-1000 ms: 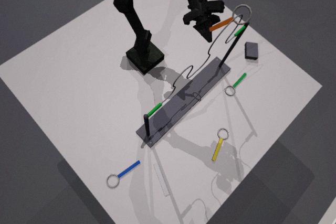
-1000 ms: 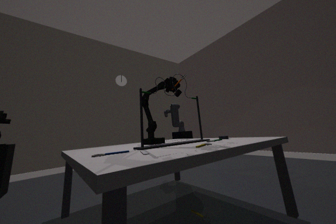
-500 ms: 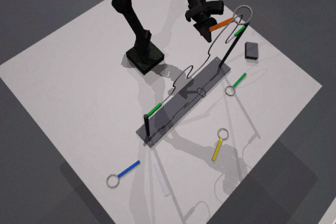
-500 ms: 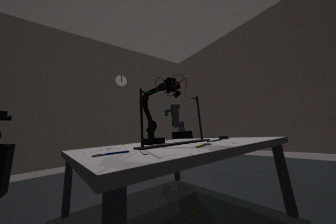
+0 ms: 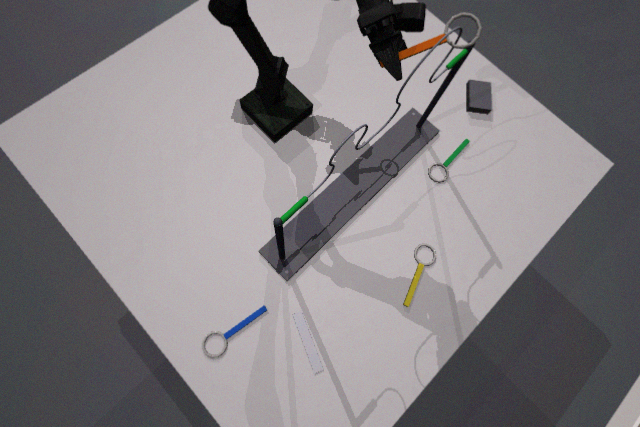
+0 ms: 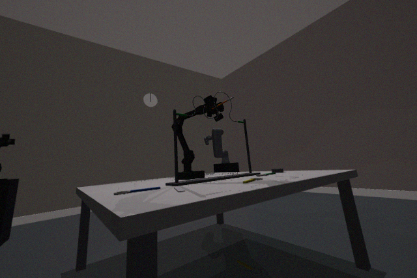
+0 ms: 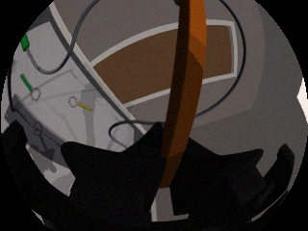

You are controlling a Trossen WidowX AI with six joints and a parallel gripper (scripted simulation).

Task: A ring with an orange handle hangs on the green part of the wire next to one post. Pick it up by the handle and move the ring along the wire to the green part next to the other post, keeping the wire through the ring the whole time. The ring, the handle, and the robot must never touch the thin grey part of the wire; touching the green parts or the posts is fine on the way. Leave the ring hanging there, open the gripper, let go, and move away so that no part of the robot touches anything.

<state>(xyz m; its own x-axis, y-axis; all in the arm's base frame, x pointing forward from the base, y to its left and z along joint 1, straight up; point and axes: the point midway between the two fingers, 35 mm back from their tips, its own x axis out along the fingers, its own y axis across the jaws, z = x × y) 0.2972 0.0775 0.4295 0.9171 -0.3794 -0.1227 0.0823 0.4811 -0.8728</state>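
Note:
My gripper (image 5: 391, 63) (image 7: 162, 126) is shut on the orange handle (image 5: 423, 46) (image 6: 222, 102) (image 7: 188, 72), high above the table. The pale ring (image 5: 480, 29) at its far end appears around the tall grey wire arch (image 6: 222, 92) near the far post (image 5: 439, 94) (image 6: 247, 147); in the exterior view it is nearly edge-on. Whether ring or handle touches the wire cannot be told. The far green part (image 5: 456, 58) (image 6: 240, 122) is below the ring. The other green part (image 5: 294, 209) (image 6: 181, 114) joins the near post (image 5: 279, 240) (image 6: 175, 147). In the wrist view the ring is mostly out of frame.
The wire runs in bends above the grey base (image 5: 330, 205). Loose tools with blue (image 5: 245, 322), yellow (image 5: 413, 285) and green (image 5: 456, 152) handles lie on the table. A dark block (image 5: 478, 95) lies beyond the far post. A pale strip (image 5: 308, 343) lies near the blue tool.

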